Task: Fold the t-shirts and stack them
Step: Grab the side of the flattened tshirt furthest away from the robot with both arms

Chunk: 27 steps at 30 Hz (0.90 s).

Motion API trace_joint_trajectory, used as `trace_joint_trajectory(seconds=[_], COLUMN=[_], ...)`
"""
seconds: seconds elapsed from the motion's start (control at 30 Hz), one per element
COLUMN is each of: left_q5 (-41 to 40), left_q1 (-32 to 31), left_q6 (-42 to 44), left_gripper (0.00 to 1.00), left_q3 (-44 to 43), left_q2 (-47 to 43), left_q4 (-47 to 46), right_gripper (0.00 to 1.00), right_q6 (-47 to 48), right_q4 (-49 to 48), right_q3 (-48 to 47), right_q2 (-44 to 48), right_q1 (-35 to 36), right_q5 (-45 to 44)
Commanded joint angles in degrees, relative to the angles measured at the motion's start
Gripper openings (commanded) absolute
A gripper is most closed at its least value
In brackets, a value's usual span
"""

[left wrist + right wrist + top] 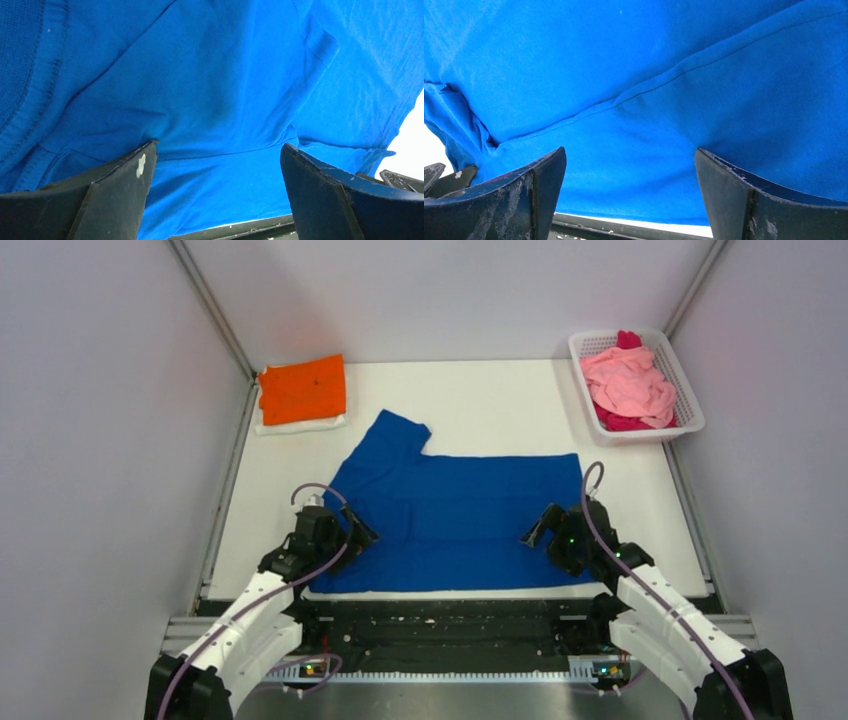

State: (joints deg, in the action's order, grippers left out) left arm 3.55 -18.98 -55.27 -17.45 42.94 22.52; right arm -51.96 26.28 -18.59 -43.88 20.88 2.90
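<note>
Blue t-shirt (455,515): you are seeing it lying spread flat mid-desk (500,405), with its near hem running along the desk's near edge and 1 sleeve pointing far-left.
Orange t-shirt (302,390): lying folded at the far-left corner, apart from that sleeve.
Basket (690,400): sitting far-right, holding the bunched pink t-shirt (628,380) and magenta t-shirt (629,339).
Room: white desk is showing in a wide band beyond the blue cloth and in narrow strips along both sides.
Left gripper (358,532): hanging spread wide over the near-left corner, holding nothing.
Right gripper (540,528): hanging spread wide over the near-right part, pinching nothing; you cannot tell whether it is touching the cloth.
</note>
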Motion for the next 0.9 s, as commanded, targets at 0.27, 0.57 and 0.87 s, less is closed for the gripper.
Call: trace_joint_trajectory(seconds=[0.27,0.57,0.87], left_q5=[-8.12,-13.78,-20.97], left_q1=[-0.09,-0.01,0.67], left_q6=[6.05,17.45,25.68], left_gripper=[0.99,0.99,0.98], left_q3=[-14.14,-41.85,-83.03], left_q2=[1.08,26.70,66.53], left_q4=[8.74,7.84,17.77], right_gripper=[0.99,0.99,0.99], right_q6=[5.83,10.45,13.19], right_q4=[2.62,-4.77,-8.71], right_q3=[-10.27,-18.99,-27.06], right_q2=[0.59,-4.31,-21.01], right_q1=[0.50,-0.08,-2.76], right_q5=[-8.99,-18.55,-18.58])
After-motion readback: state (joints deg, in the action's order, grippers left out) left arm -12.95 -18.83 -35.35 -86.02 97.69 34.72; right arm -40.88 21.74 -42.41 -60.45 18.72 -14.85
